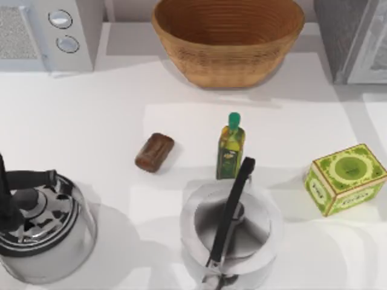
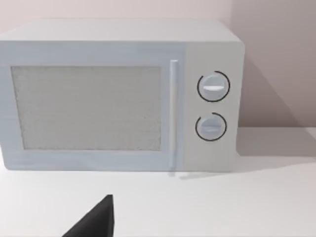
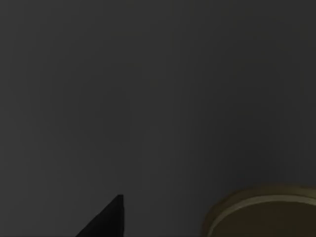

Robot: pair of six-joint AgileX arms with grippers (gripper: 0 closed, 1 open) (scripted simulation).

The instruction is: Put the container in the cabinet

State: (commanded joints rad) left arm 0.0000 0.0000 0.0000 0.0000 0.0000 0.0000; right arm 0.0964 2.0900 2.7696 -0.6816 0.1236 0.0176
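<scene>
Nearest the overhead camera stand a steel kettle (image 1: 42, 232) at the desk's (image 1: 109, 121) left front and a steel pot (image 1: 233, 232) with a black handle at centre front; beyond the pot stands an oil bottle (image 1: 230, 148), upright, with a brown block (image 1: 155, 152) to its left. The green box (image 1: 344, 178), judged to be the container, rests on the desk at the right, well apart from the cabinet (image 1: 357, 36) at the right rear. The left pincer (image 2: 96, 219) faces the microwave (image 2: 118, 94); its opening cannot be told. The right wrist view is dark; the right pincer's opening cannot be told. Hazards: taking the bottle for the container; clipping the wicker basket (image 1: 227, 39) beside the cabinet during transfer.
</scene>
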